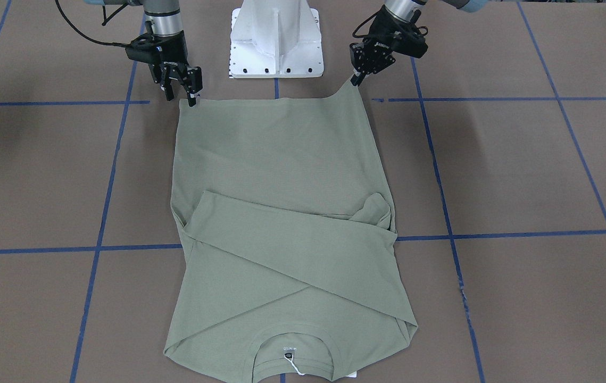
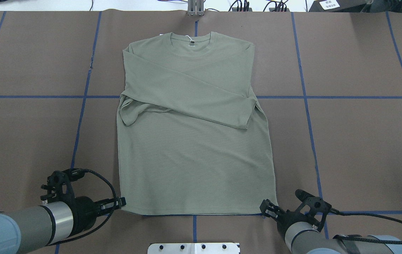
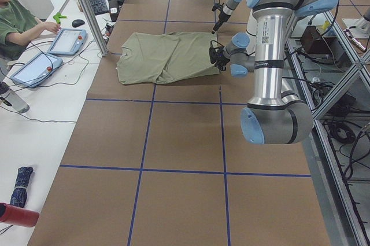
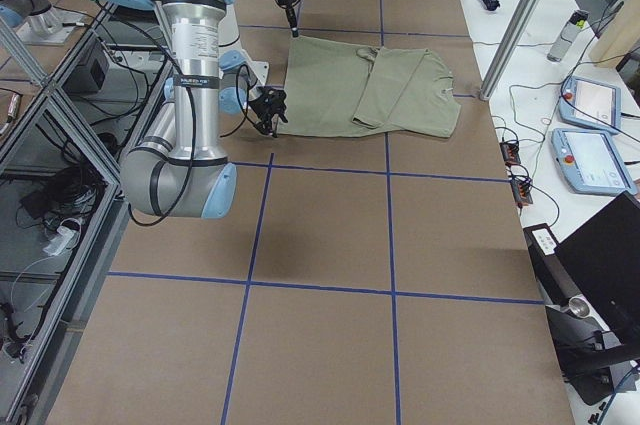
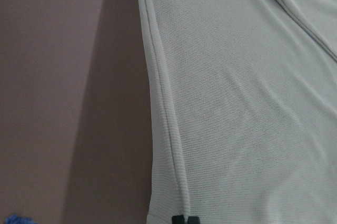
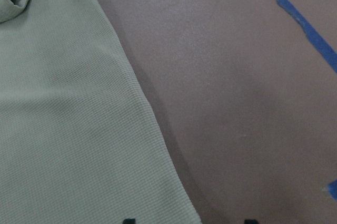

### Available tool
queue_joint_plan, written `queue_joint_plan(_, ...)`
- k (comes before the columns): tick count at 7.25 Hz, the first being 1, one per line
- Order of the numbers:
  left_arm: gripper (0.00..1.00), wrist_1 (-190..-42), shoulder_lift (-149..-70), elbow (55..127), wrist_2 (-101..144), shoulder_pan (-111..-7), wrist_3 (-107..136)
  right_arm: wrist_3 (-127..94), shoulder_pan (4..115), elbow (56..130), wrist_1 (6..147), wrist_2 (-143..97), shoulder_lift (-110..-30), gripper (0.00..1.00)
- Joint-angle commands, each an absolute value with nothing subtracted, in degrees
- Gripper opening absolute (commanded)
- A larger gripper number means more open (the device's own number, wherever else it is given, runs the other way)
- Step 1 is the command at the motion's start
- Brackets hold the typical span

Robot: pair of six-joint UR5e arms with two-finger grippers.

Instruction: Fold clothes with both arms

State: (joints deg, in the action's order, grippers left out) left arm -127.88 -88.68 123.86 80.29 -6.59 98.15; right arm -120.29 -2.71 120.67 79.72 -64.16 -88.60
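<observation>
Brown paper crossed by blue tape lines covers the surface. Nearest the robot, the white pedestal base is cut off by the overhead view's lower edge, as are both arms.

The sage-green shirt lies flat in the middle, its hem toward the robot. The left gripper has its fingers pressed together on the hem's left corner, which rises to a small peak off the paper. Its wrist camera shows only the two dark tips side by side at the seam. The right gripper stands spread at the hem's right corner. In its wrist camera one tip is over the cloth and the other over bare paper, with the rest out of frame.

Farther on, both sleeves are folded across the chest, one over the other. The lower one's cuff is bunched at the shirt's left edge, and the chest beneath them is hidden.

Farthest off is the ribbed collar. It holds a neck label too small to read and a white tag string.
</observation>
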Motion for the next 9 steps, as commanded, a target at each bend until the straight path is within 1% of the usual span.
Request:
queue_joint_plan(1, 0.00, -127.79, -88.68, 124.19, 80.33, -6.59, 98.26, -120.32, -3.08, 120.59, 79.72, -63.46, -88.51, 0.59)
queue_joint_plan(2, 0.00, -127.88, -88.59, 124.28, 80.33, -6.59, 98.26, -120.32, -3.08, 120.59, 79.72, -63.46, -88.51, 0.52)
queue_joint_plan(3, 0.00, -127.88, -88.59, 124.28, 80.33, -6.59, 98.35, -120.32, -3.08, 120.50, 79.72, -63.46, -88.59, 0.50)
queue_joint_plan(4, 0.00, -127.88, -88.59, 124.28, 80.33, -6.59, 98.35, -120.32, -3.08, 120.59, 79.72, -63.46, -88.42, 0.45)
queue_joint_plan(5, 0.00, -127.88, -88.59, 124.45, 80.33, -6.59, 98.35, -120.32, -3.08, 120.50, 79.72, -63.37, -88.42, 0.35)
queue_joint_plan(6, 0.00, -127.79, -88.59, 124.45, 80.33, -6.59, 98.35, -120.32, -3.08, 120.50, 79.72, -63.20, -88.33, 0.19)
queue_joint_plan(7, 0.00, -127.88, -88.59, 124.63, 80.33, -6.59, 98.35, -120.32, -3.08, 120.50, 79.80, -63.19, -88.42, 0.00)
queue_joint_plan(9, 0.00, -127.79, -88.42, 125.16, 80.24, -6.68, 98.35, -120.24, -2.73, 121.11, 79.89, -63.19, -88.42, 0.00)
